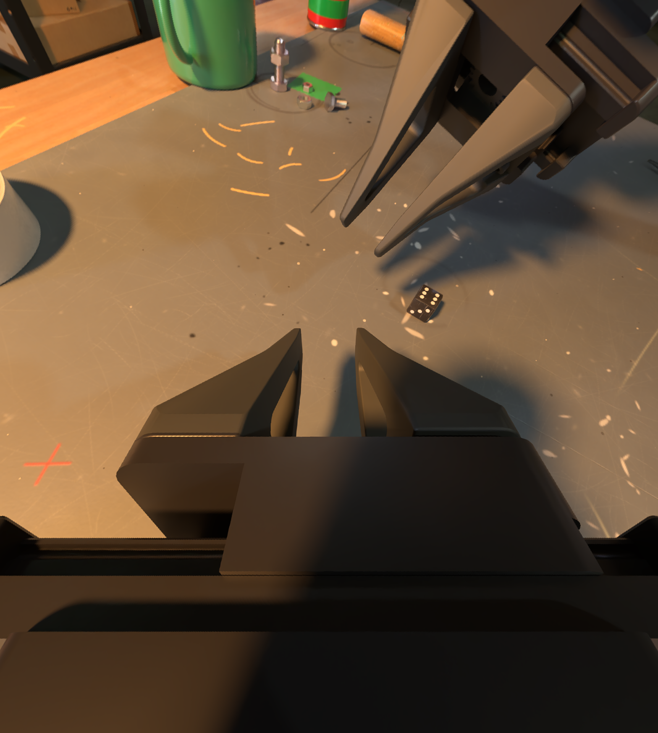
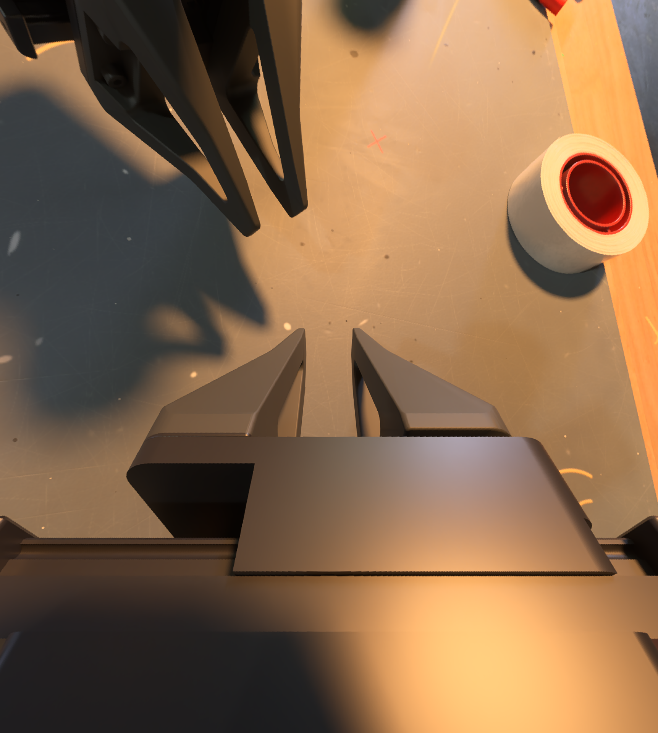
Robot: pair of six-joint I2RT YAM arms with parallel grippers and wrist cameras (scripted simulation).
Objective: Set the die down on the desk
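Two fingers of the left gripper [image 1: 328, 329] stand slightly apart, holding nothing, above the grey tabletop [image 1: 160, 277]. The black die [image 1: 424, 303] lies on the tabletop just right of them, under the right gripper [image 1: 361, 238], whose fingers are also apart and empty.

From the right wrist, the right gripper [image 2: 328, 329] hangs empty over the tabletop [image 2: 418, 277]; a tape roll [image 2: 577, 204] sits well right.

Warm low light rakes a scratched grey mat [image 1: 160, 277] edged by wooden benchtop [image 1: 81, 91].
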